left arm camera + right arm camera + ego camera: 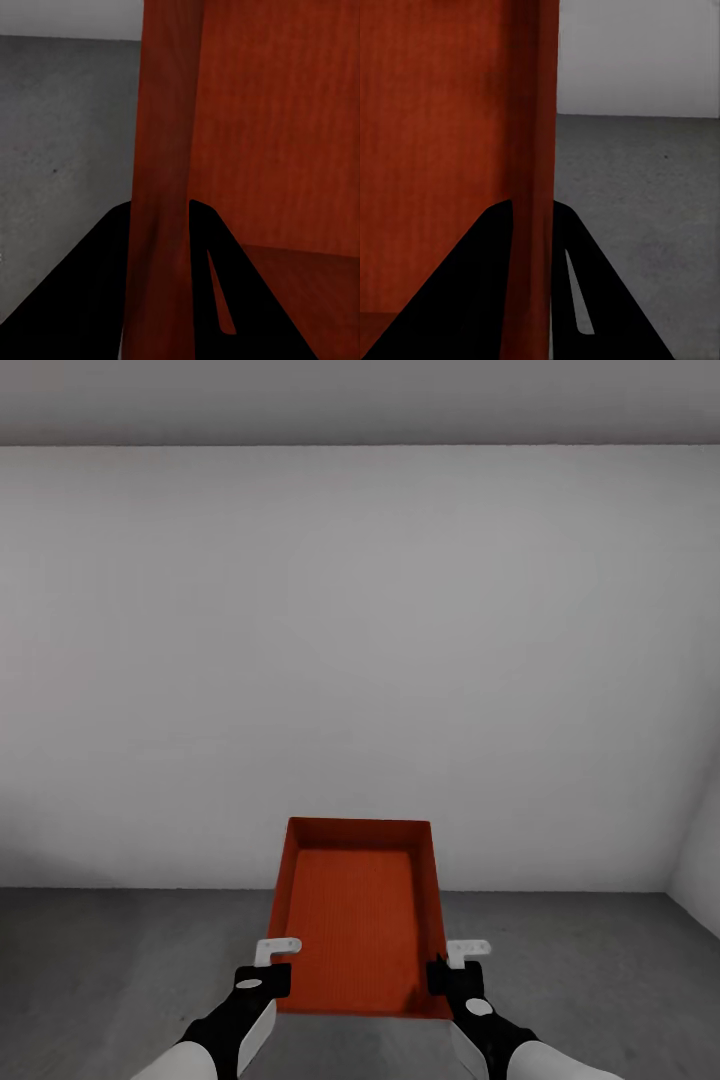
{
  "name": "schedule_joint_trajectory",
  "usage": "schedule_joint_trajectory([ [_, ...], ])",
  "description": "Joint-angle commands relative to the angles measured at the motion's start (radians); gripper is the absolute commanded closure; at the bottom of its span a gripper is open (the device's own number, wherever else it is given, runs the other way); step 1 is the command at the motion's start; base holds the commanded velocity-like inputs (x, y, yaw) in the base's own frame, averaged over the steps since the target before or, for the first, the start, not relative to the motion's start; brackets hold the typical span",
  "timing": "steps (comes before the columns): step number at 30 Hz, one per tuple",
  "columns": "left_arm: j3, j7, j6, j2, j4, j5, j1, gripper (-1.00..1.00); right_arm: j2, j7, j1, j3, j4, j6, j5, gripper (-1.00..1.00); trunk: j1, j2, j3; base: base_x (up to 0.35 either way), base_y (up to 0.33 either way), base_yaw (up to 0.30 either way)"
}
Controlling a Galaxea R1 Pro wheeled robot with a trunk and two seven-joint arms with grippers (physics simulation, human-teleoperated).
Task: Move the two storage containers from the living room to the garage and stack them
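One storage container (360, 920) hung above the garage floor (120, 970), near the pale wall (360, 660); I had left gripper (268, 968) and right gripper (450, 970) clamped over its side walls. Carrying step; next I judged lowering it level.

**Bare grey room ahead**

I'm facing a plain pale grey wall (360, 660) that meets a darker ceiling strip (360, 400) at the top. Below it lies a mottled dark grey concrete floor (130, 980). A second wall (700, 850) angles in at my right, forming a corner.
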Motion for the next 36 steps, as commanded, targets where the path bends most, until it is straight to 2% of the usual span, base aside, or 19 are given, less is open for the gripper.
schedule_joint_trajectory([
  [1,0.020,0.012,0.006,0.000,-0.002,-0.012,0.000,1.00,0.001,-0.008,0.000,-0.032,-0.001,-0.001,0.004,1.00,0.001,-0.001,0.000,0.250,0.084,0.105],
  [12,0.020,0.012,-0.002,0.000,-0.003,-0.013,0.000,1.00,0.001,-0.007,-0.001,-0.031,-0.001,-0.001,0.004,1.00,0.001,-0.001,0.000,0.036,0.012,0.212],
  [36,0.018,0.013,-0.003,-0.002,-0.005,-0.013,0.000,1.00,0.001,-0.010,-0.001,-0.032,-0.001,-0.001,0.004,1.00,0.001,-0.001,0.000,0.000,0.000,0.008],
])
